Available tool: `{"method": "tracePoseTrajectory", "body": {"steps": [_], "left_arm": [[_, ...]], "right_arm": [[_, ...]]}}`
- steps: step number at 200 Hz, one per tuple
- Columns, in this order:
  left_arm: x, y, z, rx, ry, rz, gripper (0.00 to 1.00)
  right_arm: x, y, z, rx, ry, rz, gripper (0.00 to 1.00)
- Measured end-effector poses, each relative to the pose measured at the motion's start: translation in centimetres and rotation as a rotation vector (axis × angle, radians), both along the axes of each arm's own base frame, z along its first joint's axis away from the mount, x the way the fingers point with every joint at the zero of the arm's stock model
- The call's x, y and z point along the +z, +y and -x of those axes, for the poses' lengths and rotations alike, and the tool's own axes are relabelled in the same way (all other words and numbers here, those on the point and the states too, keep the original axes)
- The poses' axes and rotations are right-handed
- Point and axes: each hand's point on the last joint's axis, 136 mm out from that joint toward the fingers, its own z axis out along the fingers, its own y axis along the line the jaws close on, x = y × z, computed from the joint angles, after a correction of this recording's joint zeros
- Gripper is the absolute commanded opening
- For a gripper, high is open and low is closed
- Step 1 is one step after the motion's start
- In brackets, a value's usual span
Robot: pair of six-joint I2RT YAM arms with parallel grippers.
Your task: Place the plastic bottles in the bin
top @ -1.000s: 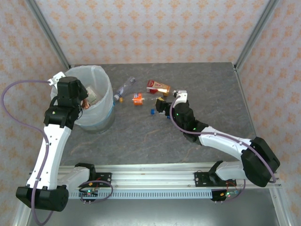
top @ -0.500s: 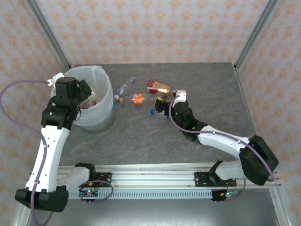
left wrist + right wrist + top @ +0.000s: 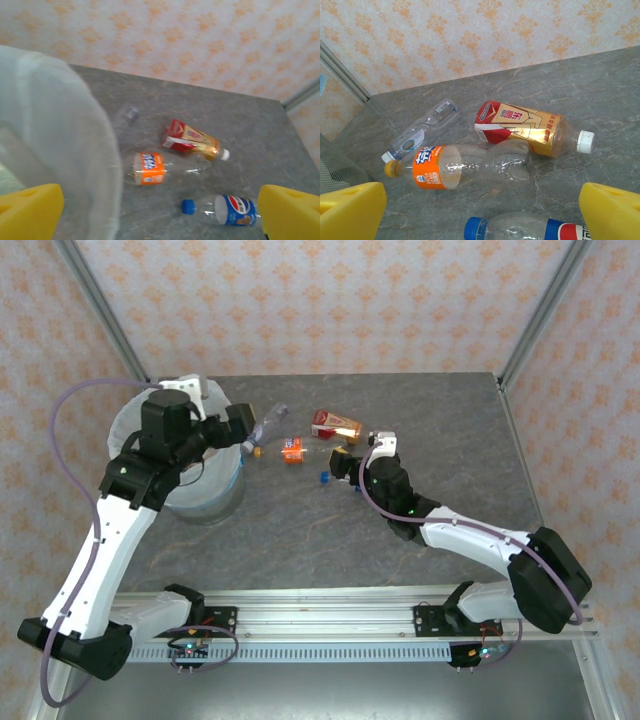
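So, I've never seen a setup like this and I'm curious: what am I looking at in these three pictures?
Two white robot arms, left and right, are bolted at the near edge of a grey table. One picture looks down from above. The other two come from a camera on each wrist, so the yellow blocks in their bottom corners are that arm's own fingers. The left tool hovers at the rim of the bin; the right tool hangs well above mid-table. Both are open, holding nothing. Four plastic bottles lie there: red-and-gold, orange-labelled, clear and blue-capped.
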Motion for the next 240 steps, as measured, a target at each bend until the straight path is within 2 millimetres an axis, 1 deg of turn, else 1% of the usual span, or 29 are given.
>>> {"method": "tracePoseTrajectory", "body": {"steps": [21, 42, 63, 79, 115, 129, 144, 155, 172, 199, 221, 240], "left_arm": [[-0.3, -2.4, -0.7, -0.068, -0.002, 0.007, 1.00], [-0.8, -5.2, -1.2, -0.144, -0.002, 0.015, 1.00], [-1.9, -7.9, -1.7, -0.208, 0.019, 0.011, 1.00], [-3.2, -9.8, -2.0, -0.247, 0.049, 0.001, 1.00], [-5.7, -12.6, -2.8, -0.302, 0.100, -0.011, 1.00], [-6.8, -13.6, -3.1, -0.317, 0.123, -0.015, 1.00], [-7.8, -14.5, -3.5, -0.328, 0.148, -0.021, 1.00], [-8.3, -14.9, -3.9, -0.325, 0.162, -0.024, 1.00], [-9.2, -15.0, -4.8, -0.289, 0.178, -0.033, 1.00], [-10.8, -14.2, -5.7, -0.214, 0.205, -0.050, 1.00], [-11.9, -13.5, -5.9, -0.166, 0.219, -0.068, 1.00], [-12.4, -12.9, -6.3, -0.129, 0.220, -0.092, 1.00]], "right_arm": [[-0.2, -0.4, -0.2, -0.016, 0.012, -0.011, 0.99], [-0.6, -1.3, -0.5, -0.040, 0.036, -0.016, 0.99], [-0.6, -2.4, -0.7, -0.068, 0.053, -0.020, 0.99], [-0.5, -3.4, -0.7, -0.091, 0.061, -0.022, 0.99], [-0.5, -5.6, -0.7, -0.138, 0.086, -0.006, 0.99], [-1.1, -6.5, -0.8, -0.152, 0.114, 0.005, 0.99], [-2.0, -7.0, -0.7, -0.134, 0.147, 0.041, 0.99], [-2.9, -7.1, -0.4, -0.095, 0.180, 0.089, 0.99], [-4.5, -7.5, -0.3, -0.028, 0.256, 0.182, 0.99], [-6.0, -8.7, -0.7, 0.054, 0.332, 0.293, 0.99], [-7.7, -9.6, -0.1, 0.154, 0.396, 0.363, 0.99], [-9.1, -10.2, 0.4, 0.251, 0.446, 0.423, 0.99]]}}
